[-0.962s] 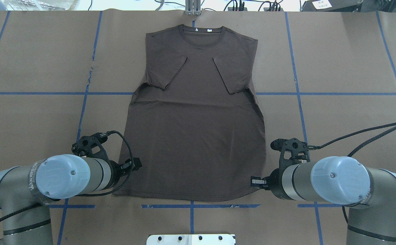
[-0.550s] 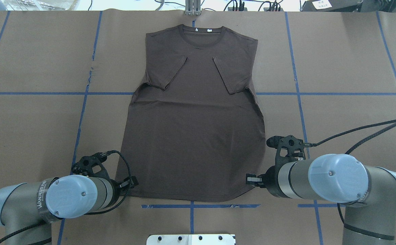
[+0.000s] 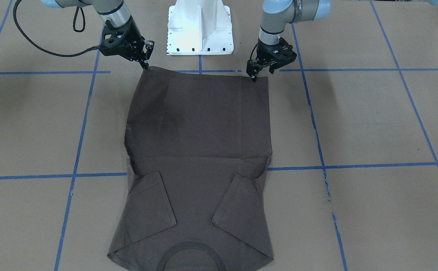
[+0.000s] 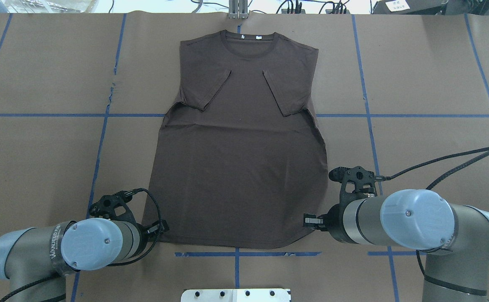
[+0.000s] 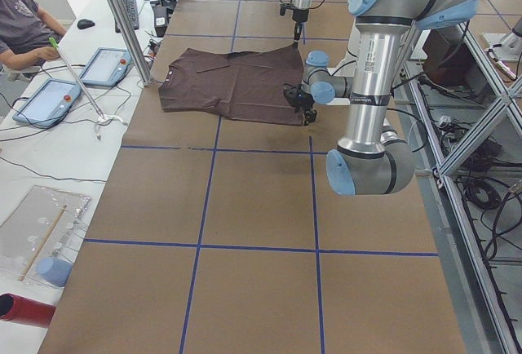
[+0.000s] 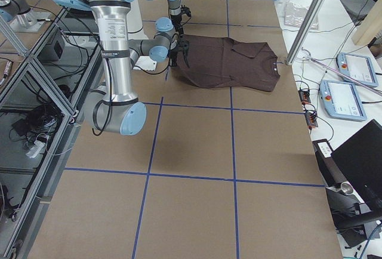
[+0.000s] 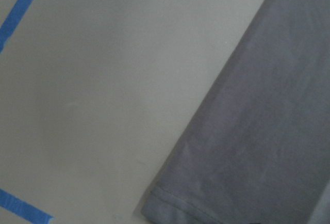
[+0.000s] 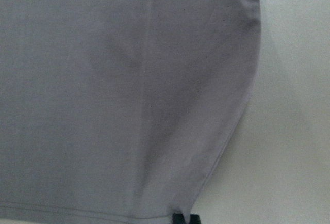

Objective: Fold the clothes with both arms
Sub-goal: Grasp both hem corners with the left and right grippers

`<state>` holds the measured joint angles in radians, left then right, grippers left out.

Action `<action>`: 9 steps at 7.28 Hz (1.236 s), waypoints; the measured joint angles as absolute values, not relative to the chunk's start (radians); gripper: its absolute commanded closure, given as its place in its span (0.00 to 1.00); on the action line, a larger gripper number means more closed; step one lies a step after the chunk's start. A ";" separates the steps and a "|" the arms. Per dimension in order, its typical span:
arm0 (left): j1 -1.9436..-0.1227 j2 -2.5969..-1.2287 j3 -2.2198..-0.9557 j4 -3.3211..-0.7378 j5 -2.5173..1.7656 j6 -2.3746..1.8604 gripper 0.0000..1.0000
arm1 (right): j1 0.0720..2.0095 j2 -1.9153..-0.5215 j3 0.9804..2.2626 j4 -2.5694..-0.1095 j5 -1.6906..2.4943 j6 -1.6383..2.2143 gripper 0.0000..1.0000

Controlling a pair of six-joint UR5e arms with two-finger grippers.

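Note:
The dark brown T-shirt [image 4: 240, 167] lies flat on the brown table cover, collar far from me. Both short sleeves are folded in over the chest. My left gripper [image 4: 162, 228] hangs low at the hem's left corner, and in the front view this left gripper [image 3: 262, 73] looks open, one fingertip [image 3: 254, 77] touching the corner. At the hem's other corner, my right gripper [image 4: 309, 220] is closed, raised above the table. The left wrist view shows the hem corner [image 7: 170, 203] beside bare table cover and blue tape. The right wrist view shows the hem [image 8: 129, 79] with a dark fingertip [image 8: 185, 219] at its edge.
The white robot base [image 4: 236, 293] sits just behind the hem. Blue tape lines [image 4: 101, 138] grid the table. A metal post [image 4: 238, 12] stands past the collar. At the far side table, a seated person [image 5: 24, 19] has tablets [image 5: 102, 64] nearby.
The left arm has drawn back toward the base, bringing its gripper from beside the shirt down to the hem's left corner. The right gripper shifted slightly inward onto the right corner.

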<state>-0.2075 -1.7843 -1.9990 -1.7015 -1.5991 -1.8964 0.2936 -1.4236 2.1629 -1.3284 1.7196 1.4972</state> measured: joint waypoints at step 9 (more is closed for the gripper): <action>-0.208 -1.788 -2.000 -1.703 -1.599 -1.893 0.97 | 0.298 -1.426 2.160 -1.328 1.720 1.497 1.00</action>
